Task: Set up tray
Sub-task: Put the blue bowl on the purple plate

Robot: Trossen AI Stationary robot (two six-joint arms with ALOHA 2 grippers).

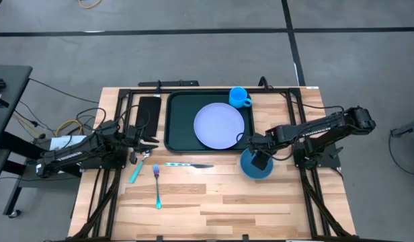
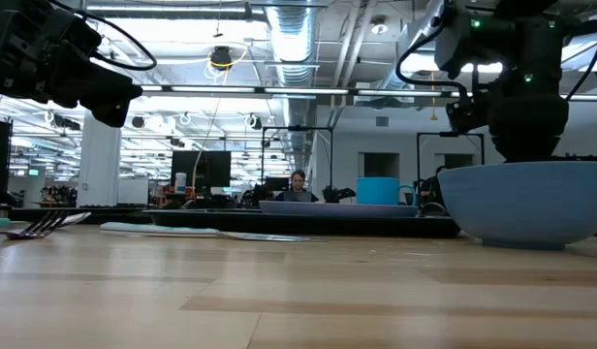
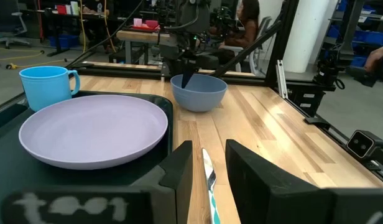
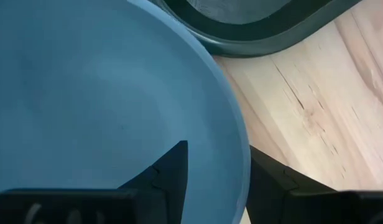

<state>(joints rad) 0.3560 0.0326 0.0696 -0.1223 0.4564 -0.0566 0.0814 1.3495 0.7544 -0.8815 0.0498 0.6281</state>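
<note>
The dark green tray point(image 1: 175, 128) lies at the table's far middle with a lavender plate point(image 1: 219, 125) on it. A blue cup point(image 1: 239, 97) stands at the tray's far right corner. A blue bowl point(image 1: 251, 171) rests on the wood just off the tray's near right corner. My right gripper point(image 4: 219, 158) points down, open, over the bowl's rim, one finger inside and one outside. My left gripper point(image 3: 209, 149) waits open and level at the tray's left side. My right gripper comes from above and stands astride the bowl's rim point(image 4: 243, 163) on the side toward the tray. A gap shows between the inner finger point(image 4: 170, 171) and the rim. Whether the outer finger point(image 4: 272, 183) touches the wall, I cannot tell. The bowl stands upright on the table.
A teal spoon point(image 1: 136, 171), a fork point(image 1: 156, 185) and a knife point(image 1: 188, 165) lie on the wood near the tray's near edge. A narrow black rectangle point(image 1: 148, 113) lies left of the tray. Bare wood stretches toward the near edge.
</note>
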